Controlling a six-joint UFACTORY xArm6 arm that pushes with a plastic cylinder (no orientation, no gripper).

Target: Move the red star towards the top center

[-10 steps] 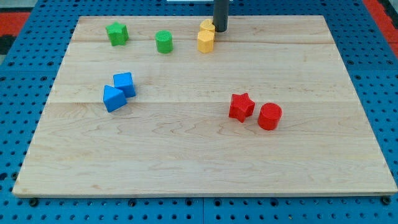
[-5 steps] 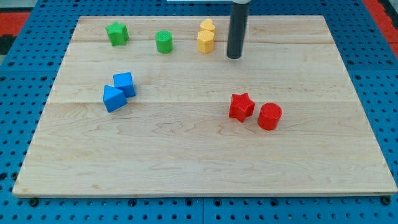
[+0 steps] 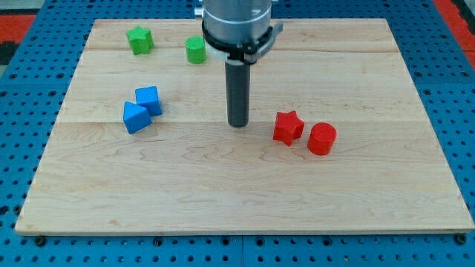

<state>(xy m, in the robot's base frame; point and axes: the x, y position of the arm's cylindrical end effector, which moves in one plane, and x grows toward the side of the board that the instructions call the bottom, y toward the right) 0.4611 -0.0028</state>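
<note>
Camera view: tip (image 3: 238, 124) down mid-worktop (image 3: 223, 193), just left of red star (image 3: 288, 127); red cylinder (image 3: 322, 139) beside star. No claw, nothing held.

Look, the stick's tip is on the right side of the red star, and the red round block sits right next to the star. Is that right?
Not quite. In the camera view, my tip is on the view's left of the red star, not its right. The red round block does sit right next to the star.

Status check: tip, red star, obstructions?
My tip left of red star, apart. Red cylinder beside star's right. Arm hides the top-center area.
</note>
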